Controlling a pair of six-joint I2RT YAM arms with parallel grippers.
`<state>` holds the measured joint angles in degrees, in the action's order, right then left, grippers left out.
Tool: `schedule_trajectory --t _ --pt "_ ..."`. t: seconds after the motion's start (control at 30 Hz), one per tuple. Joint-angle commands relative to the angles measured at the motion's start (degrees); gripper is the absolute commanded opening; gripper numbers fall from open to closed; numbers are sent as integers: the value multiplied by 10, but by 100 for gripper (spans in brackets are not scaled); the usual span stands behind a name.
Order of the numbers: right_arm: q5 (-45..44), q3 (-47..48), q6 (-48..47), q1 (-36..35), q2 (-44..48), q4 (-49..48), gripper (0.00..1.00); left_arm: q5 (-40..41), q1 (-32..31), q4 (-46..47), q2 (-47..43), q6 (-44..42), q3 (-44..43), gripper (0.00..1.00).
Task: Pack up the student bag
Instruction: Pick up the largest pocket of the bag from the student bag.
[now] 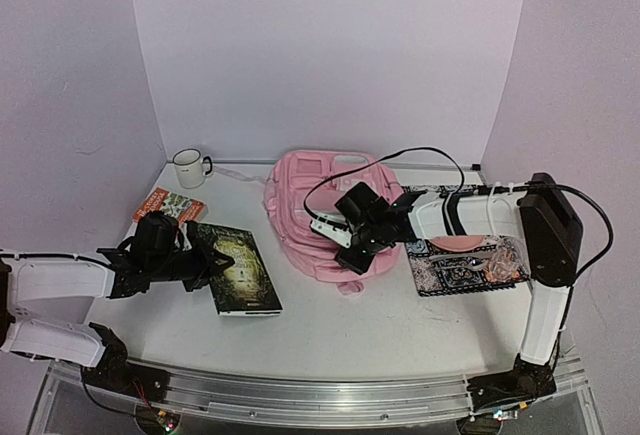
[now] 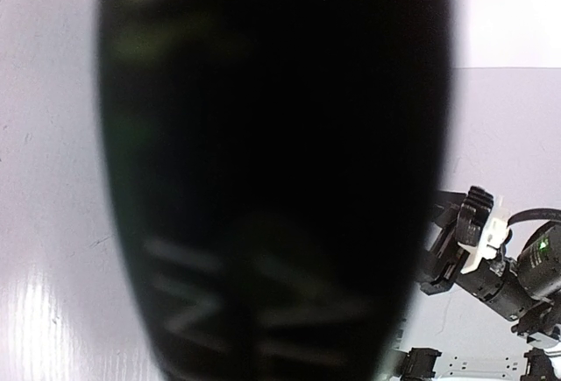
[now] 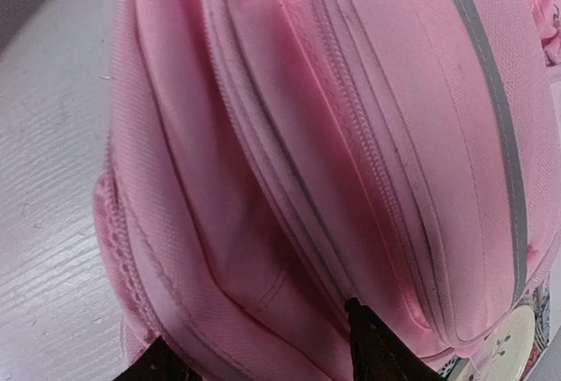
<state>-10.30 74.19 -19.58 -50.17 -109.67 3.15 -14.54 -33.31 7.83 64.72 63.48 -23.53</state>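
The pink student bag (image 1: pixel 305 210) lies at the middle back of the table and fills the right wrist view (image 3: pixel 351 136), its zip lines and grey trim running across it. My right gripper (image 1: pixel 348 247) is over the bag's front right part. It is open, and its dark fingertips (image 3: pixel 375 350) stand apart against the pink fabric with nothing between them. My left gripper (image 1: pixel 205 258) is at the left edge of a dark green book (image 1: pixel 240 270). The book's blurred dark cover (image 2: pixel 272 179) fills the left wrist view and hides the fingers.
A white mug (image 1: pixel 188 167) stands at the back left. An orange book (image 1: pixel 168 205) lies beside the left arm. A black-and-white patterned pad (image 1: pixel 465 267) with a pink object and small items on it lies right of the bag.
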Motion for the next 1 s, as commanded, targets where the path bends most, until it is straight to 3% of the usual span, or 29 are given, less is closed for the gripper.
schedule_trajectory --t 0.0,0.7,0.97 --pt "-79 34 -2 -2 4 8 54 -21 4 68 9 -3 -20 0" --pt "-80 68 2 5 16 5 53 -51 4 78 37 -15 -32 0" --pt "-71 65 -7 5 -33 5 38 -60 3 81 33 -10 -32 0"
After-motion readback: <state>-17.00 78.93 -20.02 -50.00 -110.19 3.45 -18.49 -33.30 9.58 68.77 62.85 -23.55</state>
